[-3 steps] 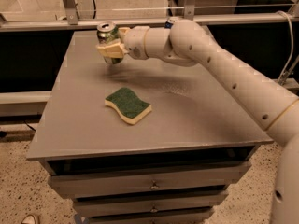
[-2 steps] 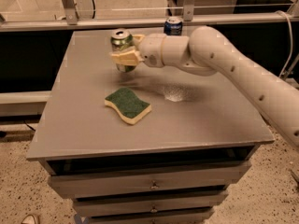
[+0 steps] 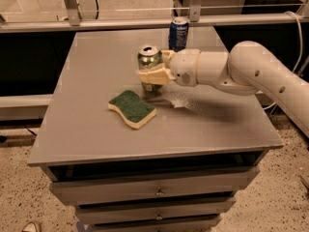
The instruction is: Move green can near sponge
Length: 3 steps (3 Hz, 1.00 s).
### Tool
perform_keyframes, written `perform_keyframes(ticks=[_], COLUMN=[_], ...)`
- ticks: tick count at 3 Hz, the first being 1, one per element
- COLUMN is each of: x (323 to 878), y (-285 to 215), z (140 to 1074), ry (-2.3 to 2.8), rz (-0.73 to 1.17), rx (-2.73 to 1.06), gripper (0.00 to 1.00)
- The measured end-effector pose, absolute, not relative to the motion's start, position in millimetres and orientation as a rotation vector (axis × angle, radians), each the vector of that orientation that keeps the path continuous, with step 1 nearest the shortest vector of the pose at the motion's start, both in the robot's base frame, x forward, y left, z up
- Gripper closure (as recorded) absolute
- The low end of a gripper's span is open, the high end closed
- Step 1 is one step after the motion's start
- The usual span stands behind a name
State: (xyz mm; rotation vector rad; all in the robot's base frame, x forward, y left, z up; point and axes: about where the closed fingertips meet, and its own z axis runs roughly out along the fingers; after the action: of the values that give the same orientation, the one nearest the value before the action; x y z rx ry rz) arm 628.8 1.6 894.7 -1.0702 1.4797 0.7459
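Shifted right and nearer since before: green can [image 3: 149,57] | clamped upright by gripper [image 3: 151,73] | just behind sponge [image 3: 132,108], not touching

One camera only. Looks from front of table [image 3: 91,134], high up, tilted down at table top. Fairly near: whole top fits, drawers [image 3: 154,192] under table show too. Rail [image 3: 120,23] behind table sits near top edge. Arm [image 3: 251,71] comes in from right of table. Gripper [image 3: 151,76] over middle of table, clamped on green can [image 3: 149,57], close to picture middle.
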Motion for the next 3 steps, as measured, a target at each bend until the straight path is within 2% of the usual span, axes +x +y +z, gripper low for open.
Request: perform_keyframes(ticks=[2,3], x=[600.8,590.2], y=[-0.6,12.6], z=[888.8,880.6], ry=[1.484,1.471], rz=[0.826,0.894], rx=[-1.103,-1.113], gripper=[0.51,0.2])
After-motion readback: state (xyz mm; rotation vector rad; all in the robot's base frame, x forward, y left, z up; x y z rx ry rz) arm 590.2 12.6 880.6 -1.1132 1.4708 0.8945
